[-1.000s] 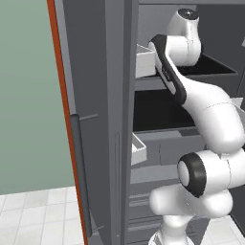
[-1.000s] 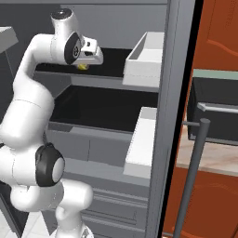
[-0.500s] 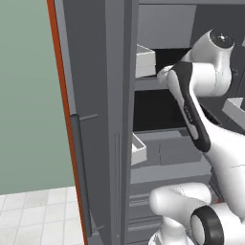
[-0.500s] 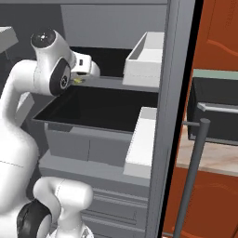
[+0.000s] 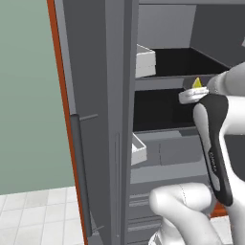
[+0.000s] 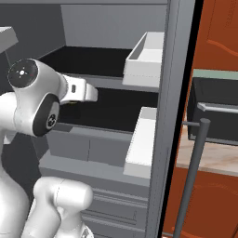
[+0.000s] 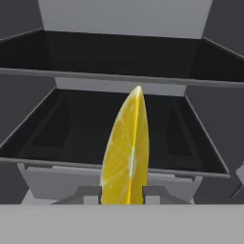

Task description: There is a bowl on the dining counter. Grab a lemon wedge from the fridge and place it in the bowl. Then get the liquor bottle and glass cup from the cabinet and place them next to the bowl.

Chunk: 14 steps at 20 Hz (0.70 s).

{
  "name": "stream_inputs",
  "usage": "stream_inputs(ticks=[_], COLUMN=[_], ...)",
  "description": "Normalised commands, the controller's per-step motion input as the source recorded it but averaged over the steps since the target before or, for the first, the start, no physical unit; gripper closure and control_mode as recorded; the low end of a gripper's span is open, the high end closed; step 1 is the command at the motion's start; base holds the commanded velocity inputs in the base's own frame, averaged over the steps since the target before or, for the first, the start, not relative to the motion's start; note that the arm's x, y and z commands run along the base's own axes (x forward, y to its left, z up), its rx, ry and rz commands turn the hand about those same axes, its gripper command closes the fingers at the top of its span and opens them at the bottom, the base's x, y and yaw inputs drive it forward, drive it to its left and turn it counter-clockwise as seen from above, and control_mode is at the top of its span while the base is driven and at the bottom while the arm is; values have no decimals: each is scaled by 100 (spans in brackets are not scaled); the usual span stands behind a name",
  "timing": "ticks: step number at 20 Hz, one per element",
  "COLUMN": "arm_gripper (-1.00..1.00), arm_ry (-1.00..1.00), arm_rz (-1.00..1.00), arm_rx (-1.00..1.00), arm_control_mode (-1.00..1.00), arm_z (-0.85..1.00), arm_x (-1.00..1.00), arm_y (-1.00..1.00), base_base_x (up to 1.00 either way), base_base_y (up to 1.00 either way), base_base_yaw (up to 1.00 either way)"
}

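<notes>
Change since earlier: over the last second the arm has swung and drawn back from the fridge shelves; in the right base view the hand, which was up beside the upper shelf, now sits lower, at the front edge of the middle shelf, and the arm's big dark joint has turned toward the camera.
Gripper: the gripper (image 7: pixel 123 196) is closed most of the way, its two dark finger tips (image 7: pixel 89 194) pressed on either side of the wedge's lower end.
Lemon wedge: the lemon wedge (image 7: pixel 126 155) stands upright between the fingers, thin edge toward the hand camera, its pointed tip up; in the left base view a small yellow tip (image 5: pixel 196 83) shows just above the white hand.
Where it is: the wedge is held in the air in front of the open fridge (image 6: pixel 100 56), clear of the shelves, at the height of the middle compartment.
Fridge interior: the hand view looks straight into two dark shelves (image 7: pixel 119 128), one above the other, with a grey drawer front below them.
Door bins: white bins (image 6: pixel 145 60) hang on the inside of the open door, one high and one lower (image 6: pixel 142 144), to the right of the hand in the right base view.
Surroundings: an orange-red cabinet (image 6: pixel 218 32) stands to the right of the fridge door; a green wall (image 5: pixel 28 105) and pale floor tiles (image 5: pixel 38 215) lie to the left in the left base view.
</notes>
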Motion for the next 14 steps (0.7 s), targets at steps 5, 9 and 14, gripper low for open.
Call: stream_inputs(ticks=[5,9,14], arm_gripper=[100,100,100], arm_ry=[1,6,9], arm_rz=[0,0,0], arm_rx=[0,0,0], arm_control_mode=[-100,-100,-100], arm_z=[-2,-16,-25], arm_x=[-100,-94,-25], arm_y=[-5,0,14], base_base_x=[0,0,0], base_base_y=[0,0,0], base_base_yaw=[0,0,0])
